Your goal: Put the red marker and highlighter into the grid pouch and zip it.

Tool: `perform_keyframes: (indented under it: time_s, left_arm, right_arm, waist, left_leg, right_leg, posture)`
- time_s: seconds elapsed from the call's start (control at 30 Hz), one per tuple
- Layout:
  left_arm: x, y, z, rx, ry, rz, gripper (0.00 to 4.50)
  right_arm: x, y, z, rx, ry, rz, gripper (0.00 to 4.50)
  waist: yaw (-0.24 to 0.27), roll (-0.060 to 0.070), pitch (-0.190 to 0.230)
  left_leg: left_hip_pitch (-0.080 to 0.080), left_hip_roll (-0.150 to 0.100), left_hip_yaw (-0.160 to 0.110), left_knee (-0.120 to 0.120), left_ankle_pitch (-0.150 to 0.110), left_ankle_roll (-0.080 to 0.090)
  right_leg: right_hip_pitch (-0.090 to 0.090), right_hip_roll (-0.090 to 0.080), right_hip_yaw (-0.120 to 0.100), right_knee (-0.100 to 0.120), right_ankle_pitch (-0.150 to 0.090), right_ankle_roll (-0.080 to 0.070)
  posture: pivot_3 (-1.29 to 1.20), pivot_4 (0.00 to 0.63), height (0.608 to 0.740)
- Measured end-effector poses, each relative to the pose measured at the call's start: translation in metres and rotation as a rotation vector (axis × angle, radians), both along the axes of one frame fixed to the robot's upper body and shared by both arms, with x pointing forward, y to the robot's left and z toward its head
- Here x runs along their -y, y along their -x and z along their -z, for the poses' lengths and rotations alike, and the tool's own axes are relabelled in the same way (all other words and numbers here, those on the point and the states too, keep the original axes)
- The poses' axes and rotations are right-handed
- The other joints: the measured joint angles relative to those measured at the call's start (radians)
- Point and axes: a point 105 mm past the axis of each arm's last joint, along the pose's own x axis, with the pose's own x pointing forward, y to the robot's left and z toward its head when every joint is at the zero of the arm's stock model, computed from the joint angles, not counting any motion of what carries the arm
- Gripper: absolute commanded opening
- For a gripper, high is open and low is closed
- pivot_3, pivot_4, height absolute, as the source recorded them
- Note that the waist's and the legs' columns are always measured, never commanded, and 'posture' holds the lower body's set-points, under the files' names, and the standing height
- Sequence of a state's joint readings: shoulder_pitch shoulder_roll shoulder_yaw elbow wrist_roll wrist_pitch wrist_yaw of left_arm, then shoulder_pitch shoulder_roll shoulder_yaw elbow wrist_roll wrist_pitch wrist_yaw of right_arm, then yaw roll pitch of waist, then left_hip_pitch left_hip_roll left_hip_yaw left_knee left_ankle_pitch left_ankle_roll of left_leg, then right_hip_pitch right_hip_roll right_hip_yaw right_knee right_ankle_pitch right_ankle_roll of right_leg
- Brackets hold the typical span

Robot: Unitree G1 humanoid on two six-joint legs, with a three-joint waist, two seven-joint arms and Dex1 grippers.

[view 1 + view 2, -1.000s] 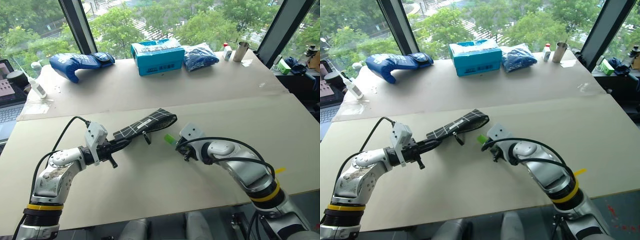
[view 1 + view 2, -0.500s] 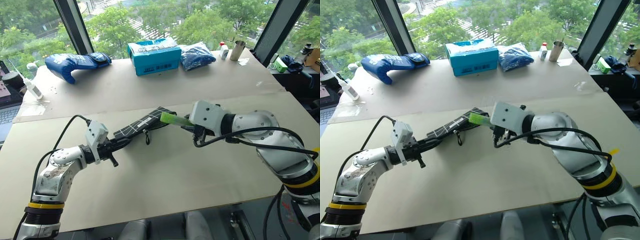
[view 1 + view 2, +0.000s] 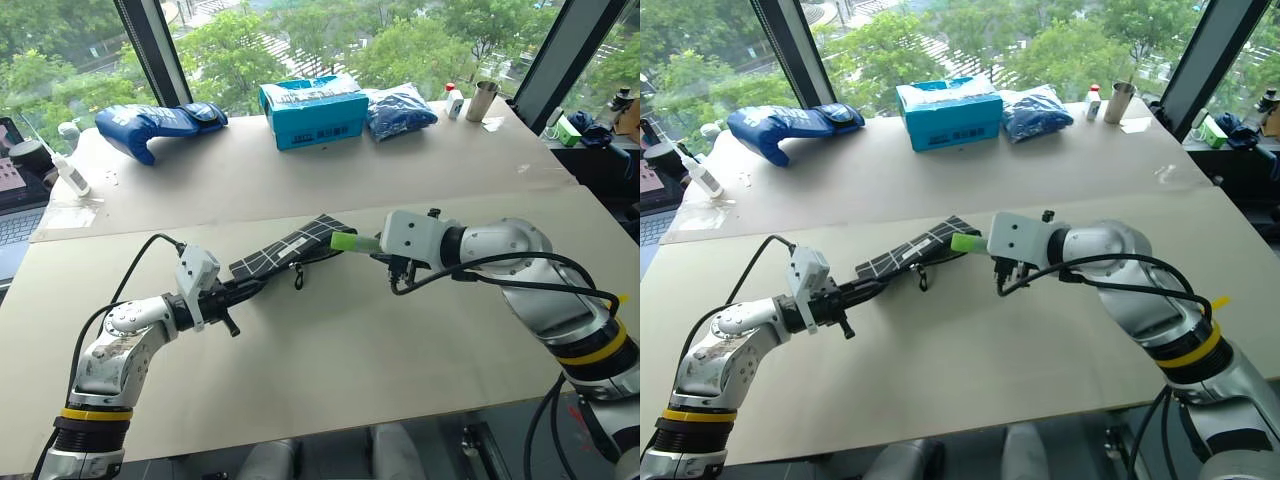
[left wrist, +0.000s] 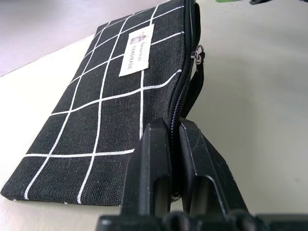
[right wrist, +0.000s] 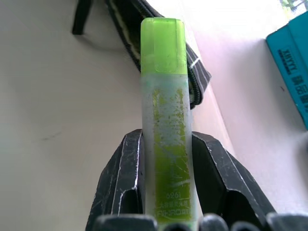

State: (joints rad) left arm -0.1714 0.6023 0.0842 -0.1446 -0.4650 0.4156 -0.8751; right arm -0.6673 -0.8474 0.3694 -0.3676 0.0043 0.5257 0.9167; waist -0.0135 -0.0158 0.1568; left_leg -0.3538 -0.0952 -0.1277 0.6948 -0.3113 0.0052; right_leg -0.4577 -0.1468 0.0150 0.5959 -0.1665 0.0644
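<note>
We note the change first: the right gripper [image 5: 166,192] has risen off the beige table [image 3: 330,360] since a second ago and now carries the short, pale green translucent highlighter [image 3: 353,242] level, cap toward 9 o'clock at the pouch's open end. At left, the left gripper [image 4: 174,144] stays clamped shut on the near edge of the flat black white-gridded fabric pouch [image 3: 290,250]. Count: one pouch, one highlighter, two grippers.

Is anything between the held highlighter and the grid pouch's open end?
Nothing visible. The highlighter in the right gripper points at the grid pouch opening, which the left gripper pinches by its zipper edge.
</note>
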Motion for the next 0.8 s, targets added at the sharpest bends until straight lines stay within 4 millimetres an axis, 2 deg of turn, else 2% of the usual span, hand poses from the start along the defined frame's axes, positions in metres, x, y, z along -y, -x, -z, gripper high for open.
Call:
perform_keyframes:
  time_s: [0.13,0.33,0.53,0.7,0.8]
  left_arm:
    - [0.000,0.000,0.000,0.000,0.000,0.002,0.00]
    - [0.001,-0.001,-0.002,0.006,0.000,0.005,0.00]
    - [-0.001,0.002,0.002,-0.008,-0.001,-0.002,0.00]
    - [-0.001,0.002,0.002,-0.008,-0.002,-0.004,0.00]
    - [-0.001,0.002,0.003,-0.007,-0.001,-0.006,0.00]
  right_arm:
    - [0.000,0.000,0.004,-0.006,0.003,0.002,1.00]
    - [-0.009,-0.015,0.011,-0.002,-0.018,0.060,1.00]
    - [-0.007,-0.030,0.017,0.020,0.039,0.106,1.00]
    - [-0.013,-0.036,0.023,0.071,0.151,0.060,1.00]
    - [-0.020,-0.033,0.027,0.059,0.163,0.015,1.00]
  waist:
    - [-0.002,0.000,0.000]
    - [0.000,0.000,0.000]
    - [-0.002,0.000,0.000]
    - [-0.002,0.000,0.000]
    - [-0.002,0.000,0.000]
  left_leg:
    - [0.000,0.001,0.001,0.000,0.000,0.000]
    - [0.000,0.001,0.001,0.000,0.000,0.000]
    - [0.000,0.000,0.002,0.000,0.000,0.000]
    - [0.000,0.000,0.002,0.000,0.000,0.000]
    - [0.000,0.001,0.002,0.000,0.000,0.000]
  right_leg:
    - [0.000,0.000,0.000,0.000,0.000,-0.001]
    - [0.000,0.000,0.000,0.000,0.001,-0.001]
    - [-0.001,0.000,0.000,0.000,0.001,-0.001]
    - [-0.001,0.001,0.000,0.000,0.001,-0.001]
    - [-0.001,0.001,0.000,0.000,0.001,-0.001]
  posture:
    - [0.00,0.150,0.740]
    - [0.00,0.150,0.740]
    - [0.00,0.150,0.740]
    - [0.00,0.150,0.740]
    - [0.00,0.150,0.740]
